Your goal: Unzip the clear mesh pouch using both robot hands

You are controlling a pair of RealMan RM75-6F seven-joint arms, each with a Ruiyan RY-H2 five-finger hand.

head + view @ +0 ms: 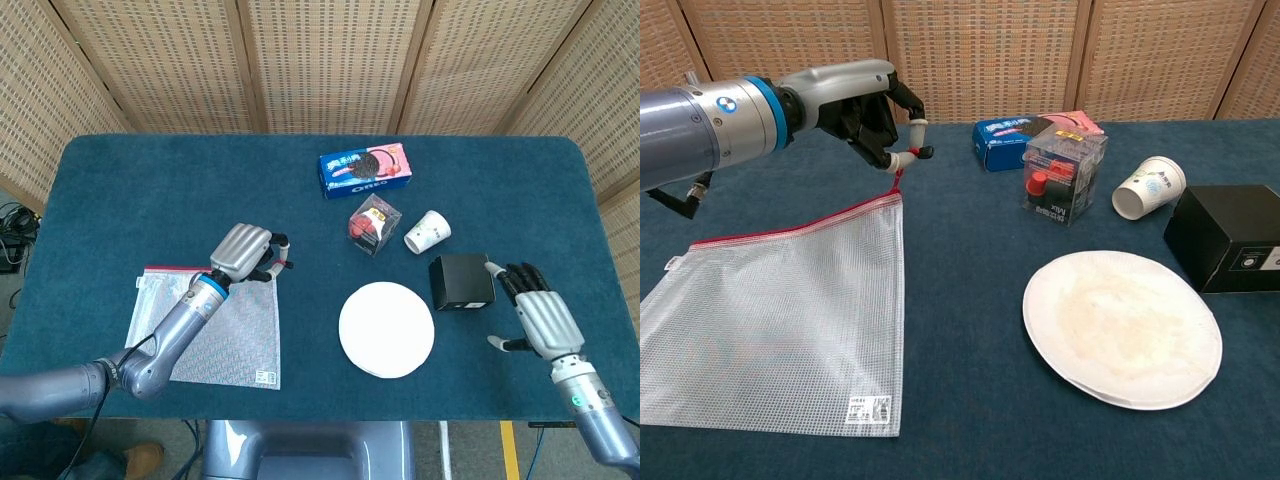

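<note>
Tabletop [150, 190]: left hand [875, 115] pinching zipper pull [898, 180]

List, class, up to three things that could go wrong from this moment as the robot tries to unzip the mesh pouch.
1. The left hand pinches the red zipper pull, lifting that corner of the mesh pouch; nothing else pins the pouch, so it may simply drag.
2. The right hand is in the air far away beside the black box, open.
3. The fingertip pinch could slip.

Even, bright diffuse lighting in both views, soft short shadows cast beneath objects, mild glare seen on the white plate [1123, 328] toward 3 o'clock, sharp focus throughout, no blur noted.
</note>
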